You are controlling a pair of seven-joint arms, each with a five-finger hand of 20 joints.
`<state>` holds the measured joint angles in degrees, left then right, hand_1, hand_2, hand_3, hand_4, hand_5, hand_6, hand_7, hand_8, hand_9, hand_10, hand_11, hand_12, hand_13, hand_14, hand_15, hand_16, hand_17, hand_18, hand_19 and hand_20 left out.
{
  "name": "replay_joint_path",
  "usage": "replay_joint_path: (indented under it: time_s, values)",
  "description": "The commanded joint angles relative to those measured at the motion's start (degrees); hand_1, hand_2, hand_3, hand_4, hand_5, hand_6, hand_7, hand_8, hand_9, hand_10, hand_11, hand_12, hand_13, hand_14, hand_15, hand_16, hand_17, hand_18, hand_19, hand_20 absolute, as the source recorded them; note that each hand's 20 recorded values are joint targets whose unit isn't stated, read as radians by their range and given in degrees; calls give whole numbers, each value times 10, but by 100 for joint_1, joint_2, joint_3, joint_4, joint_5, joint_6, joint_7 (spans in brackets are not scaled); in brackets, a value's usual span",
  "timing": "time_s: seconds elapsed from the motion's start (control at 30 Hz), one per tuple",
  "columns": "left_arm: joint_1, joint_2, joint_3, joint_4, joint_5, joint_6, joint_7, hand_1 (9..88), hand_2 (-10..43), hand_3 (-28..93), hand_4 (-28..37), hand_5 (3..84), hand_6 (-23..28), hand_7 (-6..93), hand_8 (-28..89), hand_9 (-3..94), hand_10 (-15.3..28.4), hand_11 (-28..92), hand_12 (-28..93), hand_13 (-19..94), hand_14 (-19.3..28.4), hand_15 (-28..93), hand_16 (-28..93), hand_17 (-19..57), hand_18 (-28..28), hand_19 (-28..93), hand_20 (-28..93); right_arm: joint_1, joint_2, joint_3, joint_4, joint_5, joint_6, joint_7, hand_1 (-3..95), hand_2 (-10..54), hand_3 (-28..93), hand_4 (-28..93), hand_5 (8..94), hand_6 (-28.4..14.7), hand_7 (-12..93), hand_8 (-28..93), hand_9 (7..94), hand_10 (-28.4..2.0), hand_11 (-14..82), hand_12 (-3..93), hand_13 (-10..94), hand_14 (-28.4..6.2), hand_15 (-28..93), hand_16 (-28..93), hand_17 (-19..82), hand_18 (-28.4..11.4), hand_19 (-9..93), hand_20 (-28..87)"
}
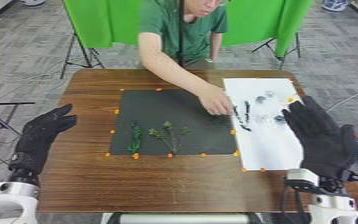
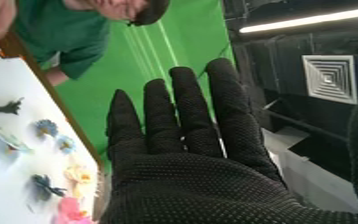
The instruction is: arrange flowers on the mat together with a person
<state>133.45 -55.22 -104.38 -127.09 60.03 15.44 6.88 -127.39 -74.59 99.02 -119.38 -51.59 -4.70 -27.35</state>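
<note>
In the head view my right hand is over the right edge of the white mat, its fingers straight. My left hand is at the table's left edge with relaxed fingers. The black mat holds a dark green sprig and a branching green stem. A person's hand is at the border of the black mat and the white mat, beside dark sprigs. In the right wrist view my right hand is open and holds nothing; blue flowers and a pink flower lie on white.
The brown table extends around both mats. Orange markers line the black mat's edges. A person in a green shirt leans over the far side, before a green cloth. Black stands are behind the table.
</note>
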Motion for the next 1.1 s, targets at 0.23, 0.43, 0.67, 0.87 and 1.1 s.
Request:
replay_joint_path:
  time_s: [0.23,0.43,0.67,0.87,1.1]
  values:
    - [-234,188,123,48,167,-201,-113,243,-1,692,-281,425,48,97,-66,450,145,159,115,375,168,106,8,87,108,30,174,50,42,74,3,-244,242,860,60,13,716,-166,458,-67,63,-76,421,-176,45,103,285,-141,91,78,158,-146,14,223]
    - [-373,207,172,28,255,-227,-91,245,0,689,-278,425,48,97,-66,450,145,159,115,374,168,105,7,86,107,29,173,314,131,12,42,-347,152,1033,59,16,707,-164,456,-69,60,-74,422,-179,44,106,285,-144,89,83,157,-147,17,224]
    - [-436,229,244,66,331,-334,-106,245,-1,689,-275,424,48,97,-66,450,144,159,116,373,168,105,8,85,108,29,173,420,122,-41,83,-401,77,1028,58,5,692,-165,454,-71,58,-73,420,-179,44,108,284,-148,87,88,156,-149,20,223]
    - [-386,238,185,55,275,-313,-84,246,-1,688,-274,424,47,98,-65,450,145,158,116,373,168,105,8,85,108,28,172,424,59,-85,111,-502,5,1007,64,-9,691,-161,451,-72,56,-72,418,-179,43,110,285,-150,86,92,156,-149,21,222]
    - [-428,247,215,73,294,-357,-122,247,-3,688,-272,425,48,96,-65,449,144,158,117,371,168,104,9,83,107,24,172,438,76,-109,138,-556,47,1046,68,-13,691,-160,450,-71,56,-71,418,-179,44,112,288,-151,86,98,157,-149,21,222]
